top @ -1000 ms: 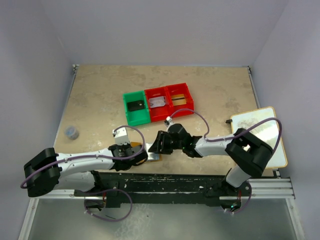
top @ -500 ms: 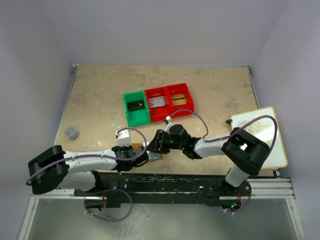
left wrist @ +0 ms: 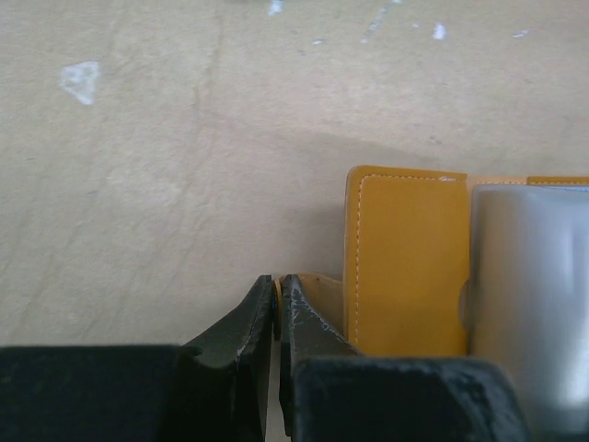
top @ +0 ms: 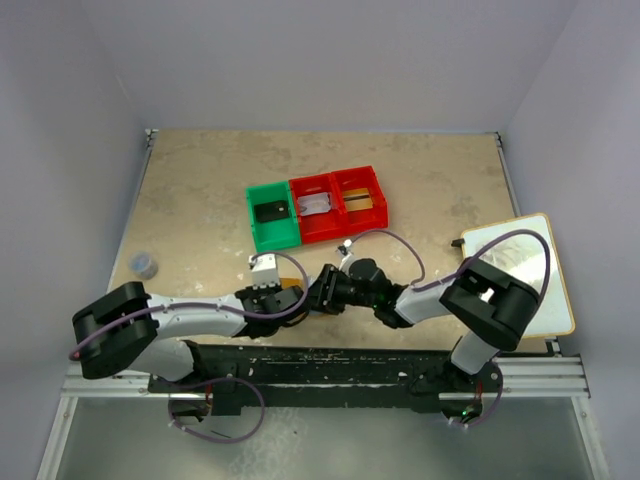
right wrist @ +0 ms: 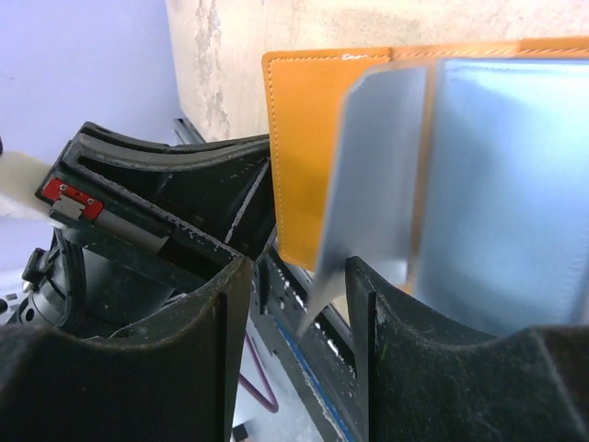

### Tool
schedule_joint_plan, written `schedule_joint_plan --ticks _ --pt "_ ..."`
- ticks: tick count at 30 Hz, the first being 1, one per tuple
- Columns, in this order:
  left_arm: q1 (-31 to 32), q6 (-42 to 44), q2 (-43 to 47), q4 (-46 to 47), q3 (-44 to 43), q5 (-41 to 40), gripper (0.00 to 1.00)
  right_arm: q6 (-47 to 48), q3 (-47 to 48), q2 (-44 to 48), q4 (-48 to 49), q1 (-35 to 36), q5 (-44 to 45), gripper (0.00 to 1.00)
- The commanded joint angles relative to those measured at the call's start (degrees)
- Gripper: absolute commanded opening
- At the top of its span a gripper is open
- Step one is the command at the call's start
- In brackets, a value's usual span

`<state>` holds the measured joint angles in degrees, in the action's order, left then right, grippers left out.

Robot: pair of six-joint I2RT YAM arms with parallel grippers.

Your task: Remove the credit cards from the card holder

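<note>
The card holder (top: pixel 297 297), an orange-tan wallet with pale blue-grey pockets, lies open near the table's front edge between both grippers. My left gripper (left wrist: pixel 277 281) is shut on its little tab clasp, beside the orange flap (left wrist: pixel 405 267). In the right wrist view a pale grey pocket page of the wallet (right wrist: pixel 304 157) stands up, tilted. Its corner hangs between the fingers of my right gripper (right wrist: pixel 294 276), close to the right finger (right wrist: pixel 373 304). Those jaws stand apart. Credit cards lie in the bins: a black one (top: pixel 270 211), a pale one (top: pixel 315 205) and a gold one (top: pixel 360 204).
A green bin (top: pixel 256 226) and two red bins (top: pixel 303 228) (top: pixel 379 196) stand in a row at mid-table. A white tan-edged board (top: pixel 520 272) lies at the right edge. A small grey object (top: pixel 145 265) sits at the left. The black arm rail (top: pixel 330 362) runs just below the wallet.
The left arm has swung right, bringing its gripper closer to the right one. The right wrist has shifted slightly down and right. The wallet stays between them.
</note>
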<state>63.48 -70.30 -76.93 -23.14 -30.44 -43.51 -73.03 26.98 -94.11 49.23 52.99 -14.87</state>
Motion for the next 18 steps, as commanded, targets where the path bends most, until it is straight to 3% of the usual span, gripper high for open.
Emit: schedule_joint_plan --ticks 1,9,18 --pt "0.3 3.82 -3.75 8.48 -2.51 7.06 0.0 -1.07 -0.87 4.21 1.56 0.03 2.46 0.49" --pt "0.41 2.21 -7.26 8.75 -4.04 6.97 0.0 2.86 2.73 9.9 -13.37 -0.07 8.71 0.49" --pt "0.41 1.2 -4.2 9.05 -0.77 7.1 0.0 5.88 6.61 4.82 -15.08 -1.0 7.9 0.3"
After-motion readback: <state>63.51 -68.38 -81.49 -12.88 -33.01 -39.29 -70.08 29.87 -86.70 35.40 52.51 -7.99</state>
